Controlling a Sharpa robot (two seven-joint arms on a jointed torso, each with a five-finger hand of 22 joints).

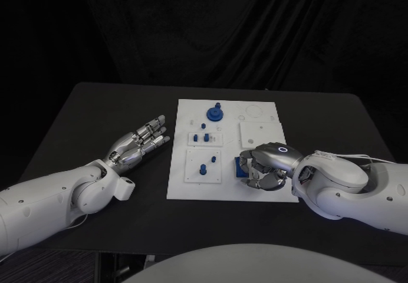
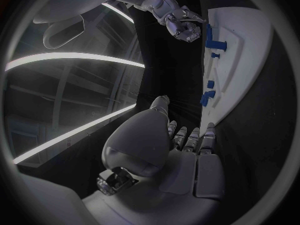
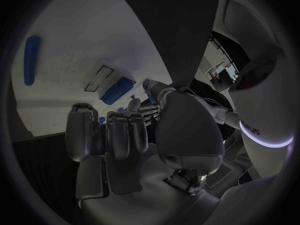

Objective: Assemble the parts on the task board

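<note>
Task board [image 1: 191,183] mid-tabletop [image 1: 85,106] — several blue parts already seated: round part [image 1: 215,112], pegs [image 1: 205,138]. Right robot hand [image 1: 265,168] curled over blue block [image 1: 240,169], grasp unclear. Left robot hand [image 1: 140,143] flat, fingers apart, holding nothing. Assembly unfinished.

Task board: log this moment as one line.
left hand: open, beside task board | right hand: curled over blue part at board's near right, grasp unclear

White task board [image 1: 265,191] on black table [image 1: 111,112]; blue parts [image 1: 215,112] (one perhaps darker); silver hands.
</note>
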